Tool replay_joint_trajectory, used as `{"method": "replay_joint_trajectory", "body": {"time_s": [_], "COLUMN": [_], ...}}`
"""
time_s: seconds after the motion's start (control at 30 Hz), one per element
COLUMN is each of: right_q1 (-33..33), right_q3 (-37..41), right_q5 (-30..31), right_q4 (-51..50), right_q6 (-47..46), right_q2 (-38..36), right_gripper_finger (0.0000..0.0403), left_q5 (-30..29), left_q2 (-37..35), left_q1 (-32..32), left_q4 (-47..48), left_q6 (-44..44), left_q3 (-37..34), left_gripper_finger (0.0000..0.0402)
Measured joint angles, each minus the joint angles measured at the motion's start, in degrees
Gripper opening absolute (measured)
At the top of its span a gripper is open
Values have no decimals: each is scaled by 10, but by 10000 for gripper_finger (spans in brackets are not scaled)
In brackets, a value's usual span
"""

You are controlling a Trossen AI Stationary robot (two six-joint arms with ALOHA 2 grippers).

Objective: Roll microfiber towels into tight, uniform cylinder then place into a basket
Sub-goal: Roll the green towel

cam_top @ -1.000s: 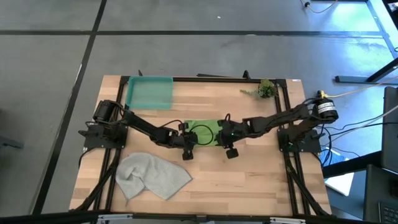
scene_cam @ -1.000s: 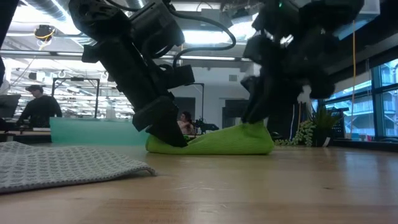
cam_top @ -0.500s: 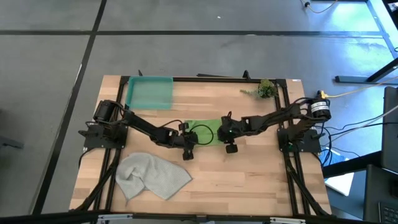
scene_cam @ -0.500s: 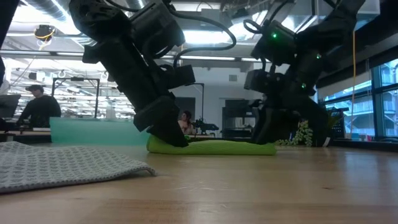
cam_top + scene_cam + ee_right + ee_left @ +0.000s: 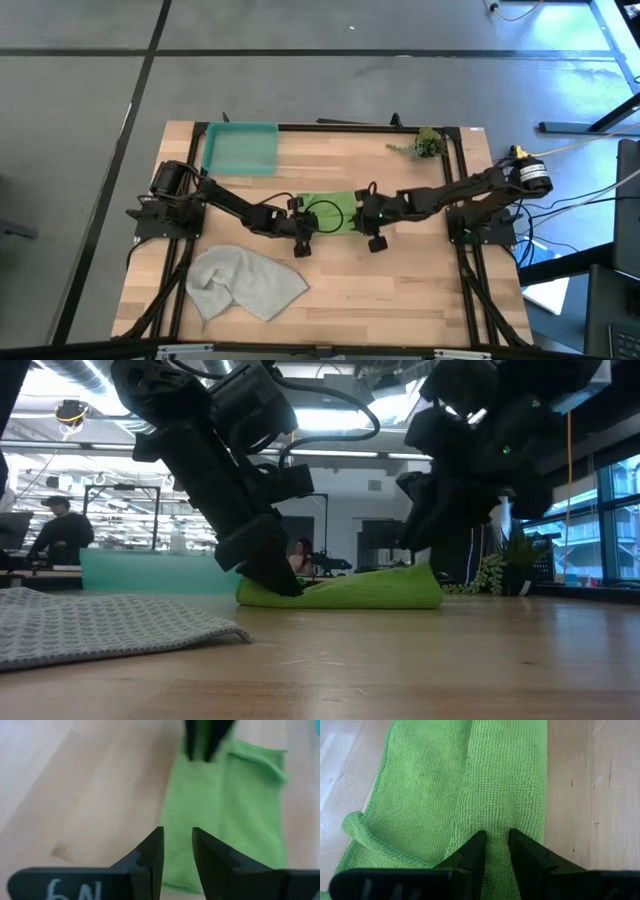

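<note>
Towel, lime green [image 5: 335, 212], folded flat mid-tabletop [image 5: 400, 290]. Left claw [image 5: 495, 842] pinching raised fold at one end; right claw [image 5: 177, 845] above opposite end. Grey towel [image 5: 245, 283] crumpled near front-left corner. Basket [image 5: 240, 148] at rear left.

Grey floor [image 5: 300, 60] surrounds the wooden table [image 5: 400, 280]; beyond it, tall windows [image 5: 600, 520], bright ceiling lights [image 5: 330, 420], and a seated person [image 5: 62, 530].

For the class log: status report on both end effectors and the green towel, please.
Left end effector pinching green towel. Right end effector at its opposite end, grip unclear. Basket empty; nothing blocking.
</note>
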State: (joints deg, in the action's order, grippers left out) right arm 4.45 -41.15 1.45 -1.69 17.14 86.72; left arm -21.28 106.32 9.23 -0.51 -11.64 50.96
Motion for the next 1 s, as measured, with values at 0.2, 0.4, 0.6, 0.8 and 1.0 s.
{"method": "replay_joint_trajectory", "body": {"time_s": [0.2,0.4,0.6,0.8,1.0], "right_q1": [25,24,21,21,20], "right_q3": [0,0,-1,-2,-2], "right_q5": [34,49,96,99,97], "right_q4": [3,15,27,28,27], "right_q6": [15,25,29,24,11], "right_q2": [34,83,110,117,117], "right_gripper_finger": [103,103,103,103,97], "left_q5": [0,0,0,0,0], "left_q2": [0,0,0,0,0], "left_q1": [0,0,0,0,0], "left_q4": [0,-1,-1,-1,-1], "left_q6": [0,-2,-2,-2,-2], "left_q3": [0,0,0,0,0], "left_gripper_finger": [87,87,87,87,87]}}
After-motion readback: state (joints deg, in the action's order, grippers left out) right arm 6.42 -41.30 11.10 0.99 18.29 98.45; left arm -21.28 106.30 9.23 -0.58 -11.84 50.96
